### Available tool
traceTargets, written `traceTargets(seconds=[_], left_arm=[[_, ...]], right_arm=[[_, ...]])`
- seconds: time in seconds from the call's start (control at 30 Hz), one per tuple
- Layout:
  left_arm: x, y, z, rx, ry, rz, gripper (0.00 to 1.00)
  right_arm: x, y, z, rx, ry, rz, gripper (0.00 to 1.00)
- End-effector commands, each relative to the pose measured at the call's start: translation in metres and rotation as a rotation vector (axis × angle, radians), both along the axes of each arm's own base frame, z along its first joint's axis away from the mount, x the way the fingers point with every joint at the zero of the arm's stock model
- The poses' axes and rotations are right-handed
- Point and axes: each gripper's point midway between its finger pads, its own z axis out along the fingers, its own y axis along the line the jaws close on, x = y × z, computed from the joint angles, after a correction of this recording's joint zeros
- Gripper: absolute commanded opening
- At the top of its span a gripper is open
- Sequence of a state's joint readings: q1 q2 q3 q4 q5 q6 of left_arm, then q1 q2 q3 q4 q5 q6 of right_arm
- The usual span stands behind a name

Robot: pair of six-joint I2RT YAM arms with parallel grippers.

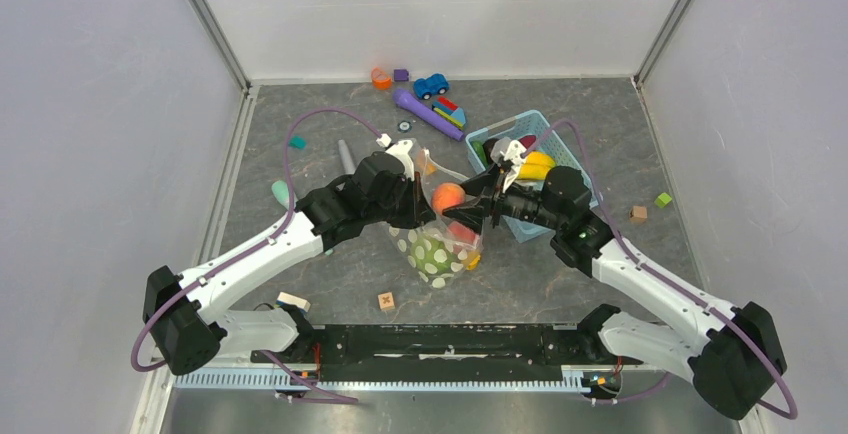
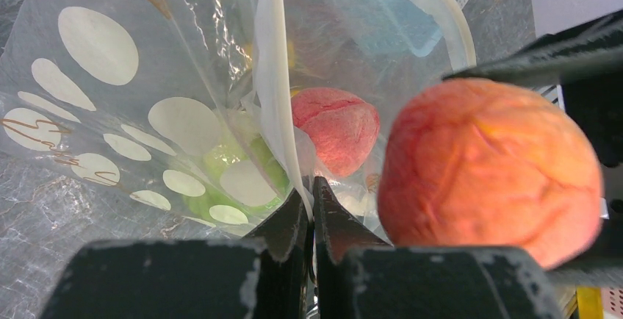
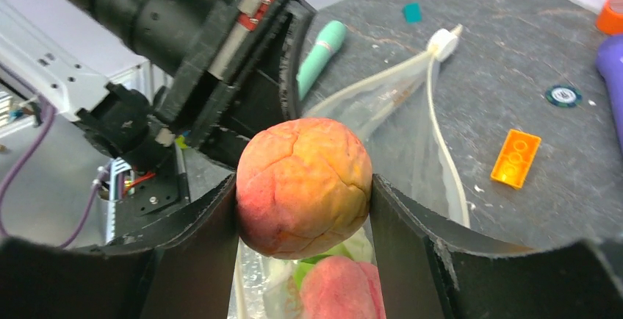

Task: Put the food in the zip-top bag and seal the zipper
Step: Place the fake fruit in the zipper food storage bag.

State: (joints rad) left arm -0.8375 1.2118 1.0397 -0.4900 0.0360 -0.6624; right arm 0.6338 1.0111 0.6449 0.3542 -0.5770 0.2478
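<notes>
The clear polka-dot zip-top bag (image 1: 437, 246) hangs open at mid table. My left gripper (image 1: 418, 190) is shut on its whitish zipper strip (image 2: 273, 98) and holds the mouth up. My right gripper (image 1: 462, 200) is shut on an orange-pink peach (image 1: 447, 196), held just over the bag's mouth; the peach fills the right wrist view (image 3: 303, 185) and shows in the left wrist view (image 2: 488, 170). Inside the bag lie a pink-red peach (image 2: 336, 128) and a green cabbage (image 2: 228, 170). A yellow banana bunch (image 1: 537, 165) and a dark purple piece (image 1: 526, 142) sit in the basket.
A light blue lattice basket (image 1: 570, 144) stands right behind my right arm. Behind it lie a purple tube (image 1: 425, 114), blue toy car (image 1: 431, 85), orange ring (image 1: 381, 79) and small blocks. An orange brick (image 3: 516, 158) lies beside the bag. A wooden cube (image 1: 386, 301) lies near the front.
</notes>
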Motion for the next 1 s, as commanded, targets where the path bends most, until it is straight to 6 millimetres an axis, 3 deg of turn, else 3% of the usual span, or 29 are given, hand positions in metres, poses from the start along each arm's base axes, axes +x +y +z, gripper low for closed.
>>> traceTargets(seconds=[0.0,0.5,0.73,0.83,0.97], left_arm=[[0.001,-0.004,0.015,-0.039,-0.066,-0.043,0.09],[-0.008,-0.008,0.028,-0.104,-0.093,-0.091,0.09],[-0.008,-0.007,0.03,-0.111,-0.107,-0.088,0.09],[-0.007,-0.007,0.03,-0.108,-0.109,-0.089,0.09],[-0.007,-0.006,0.029,-0.106,-0.109,-0.085,0.1]], right_arm=[[0.02,-0.001,0.004,-0.054,-0.039,-0.086,0.48],[0.06,-0.021,-0.019,-0.187,0.023,-0.376,0.53],[0.059,-0.014,-0.024,-0.238,0.018,-0.382,0.6],[0.055,-0.01,-0.019,-0.229,0.011,-0.357,0.68],[0.049,-0.005,-0.014,-0.216,-0.003,-0.313,0.95]])
